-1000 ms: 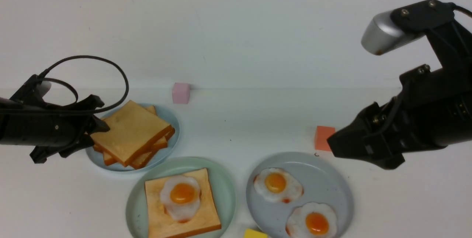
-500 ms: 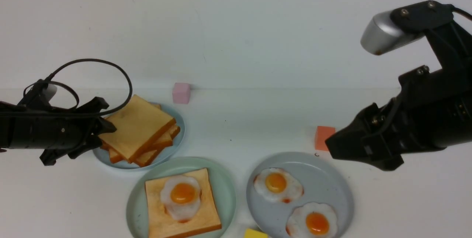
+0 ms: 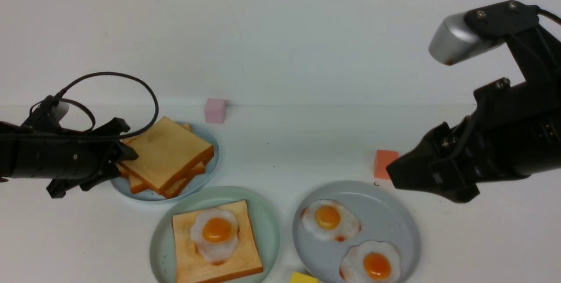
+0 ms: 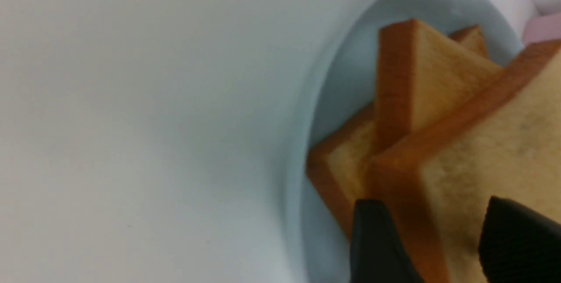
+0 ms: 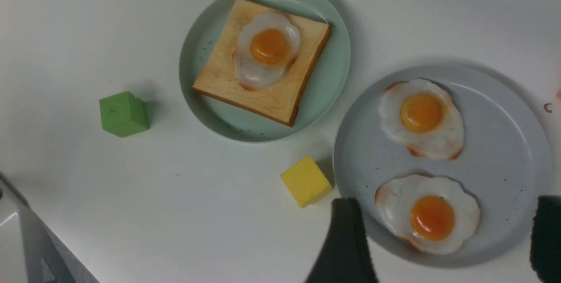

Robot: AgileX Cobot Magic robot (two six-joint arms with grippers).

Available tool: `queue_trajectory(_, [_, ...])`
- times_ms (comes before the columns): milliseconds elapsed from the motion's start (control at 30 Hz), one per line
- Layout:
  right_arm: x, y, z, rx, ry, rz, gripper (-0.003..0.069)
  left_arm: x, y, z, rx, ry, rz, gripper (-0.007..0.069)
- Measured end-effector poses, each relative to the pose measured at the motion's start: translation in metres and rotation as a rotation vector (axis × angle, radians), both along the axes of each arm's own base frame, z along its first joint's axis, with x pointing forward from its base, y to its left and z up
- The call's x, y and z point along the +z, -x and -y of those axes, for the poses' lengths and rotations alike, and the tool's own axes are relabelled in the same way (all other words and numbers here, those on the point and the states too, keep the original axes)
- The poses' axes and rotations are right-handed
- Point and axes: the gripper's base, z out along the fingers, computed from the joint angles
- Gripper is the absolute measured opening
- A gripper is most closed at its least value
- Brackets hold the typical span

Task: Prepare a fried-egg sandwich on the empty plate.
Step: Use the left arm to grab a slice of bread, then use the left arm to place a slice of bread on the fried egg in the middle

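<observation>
Left gripper (image 3: 129,143) closing on top toast slice (image 3: 168,151) over blue plate (image 3: 199,182). Right gripper (image 3: 394,178) wide, empty. Mint plate (image 3: 267,226), at 5 o'clock of blue plate, carries base toast (image 3: 245,256) with egg (image 3: 214,232).

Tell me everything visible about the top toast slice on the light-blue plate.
The top toast slice is square and thick, with a golden-brown face and a darker orange-brown crust. It looks spongy. It lies skewed across the lower slices stacked on the light-blue plate. The left end effector is closing on its edge near a corner, with one finger on the top face and the other under the slice.
</observation>
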Motion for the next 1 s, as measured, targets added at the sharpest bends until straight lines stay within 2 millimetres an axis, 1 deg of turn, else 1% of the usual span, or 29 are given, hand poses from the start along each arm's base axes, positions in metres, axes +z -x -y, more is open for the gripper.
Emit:
queue_trajectory(100, [0.000,0.000,0.000,0.000,-0.006,-0.004,0.0539,-0.002,0.000,0.000,-0.009,-0.008,-0.001,0.0336])
queue_trajectory(233, [0.001,0.001,-0.001,0.001,-0.018,-0.010,0.0539,-0.001,-0.001,0.000,-0.050,-0.046,0.023,0.0267])
queue_trajectory(300, [0.001,0.001,-0.001,0.001,-0.018,-0.010,0.0539,0.000,-0.002,0.000,-0.066,-0.061,0.036,0.0208])
queue_trajectory(333, [0.001,0.001,-0.001,0.001,-0.019,-0.010,0.0539,0.000,-0.002,0.000,-0.071,-0.068,0.044,0.0158])
queue_trajectory(367, [0.001,0.001,-0.001,0.001,-0.019,-0.010,0.0539,0.000,-0.002,0.000,-0.071,-0.067,0.045,0.0158])
queue_trajectory(400, [0.001,0.001,-0.001,0.002,-0.021,-0.012,0.0539,0.001,-0.003,0.000,-0.074,-0.072,0.052,0.0104])
queue_trajectory(433, [0.001,0.001,-0.002,0.002,-0.025,-0.014,0.0539,0.001,-0.003,0.000,-0.076,-0.074,0.056,0.0067])
queue_trajectory(467, [0.001,0.001,-0.002,0.002,-0.026,-0.014,0.0539,0.001,-0.003,0.000,-0.076,-0.075,0.059,0.0060])
queue_trajectory(500, [0.001,0.001,-0.002,0.003,-0.028,-0.017,0.0539,0.006,-0.002,0.000,-0.083,-0.089,0.075,0.0018])
queue_trajectory(567, [0.001,0.002,-0.002,0.004,-0.029,-0.022,0.0539,0.013,-0.002,0.000,-0.093,-0.103,0.097,0.0013])
queue_trajectory(633, [0.000,0.003,-0.002,0.010,-0.024,-0.036,0.0539,0.037,0.003,0.003,-0.149,-0.134,0.172,0.0013])
queue_trajectory(667, [0.000,0.003,-0.002,0.010,-0.023,-0.036,0.0539,0.042,0.004,0.004,-0.162,-0.134,0.187,0.0013])
queue_trajectory(700, [-0.001,0.004,-0.002,0.013,-0.021,-0.044,0.0539,0.059,0.009,0.010,-0.246,-0.144,0.246,0.0013])
queue_trajectory(733, [-0.001,0.004,-0.002,0.016,-0.022,-0.052,0.0539,0.071,0.015,0.018,-0.333,-0.130,0.286,0.0013])
queue_trajectory(767, [-0.001,0.005,-0.002,0.017,-0.022,-0.056,0.0539,0.075,0.017,0.020,-0.356,-0.135,0.298,0.0013])
queue_trajectory(800, [-0.001,0.006,-0.002,0.021,-0.021,-0.066,0.0539,0.086,0.025,0.033,-0.475,-0.114,0.330,0.0013])
queue_trajectory(833, [-0.001,0.006,-0.002,0.024,-0.021,-0.073,0.0539,0.089,0.032,0.044,-0.555,-0.094,0.334,0.0013])
queue_trajectory(900, [-0.002,0.008,-0.002,0.029,-0.022,-0.087,0.0539,0.085,0.045,0.061,-0.673,-0.059,0.300,0.0013])
queue_trajectory(933, [-0.002,0.008,-0.002,0.033,-0.022,-0.095,0.0539,0.078,0.052,0.068,-0.719,-0.053,0.264,0.0013])
queue_trajectory(1000, [-0.003,0.009,-0.002,0.044,-0.015,-0.100,0.0539,0.060,0.064,0.076,-0.768,-0.063,0.186,0.0013])
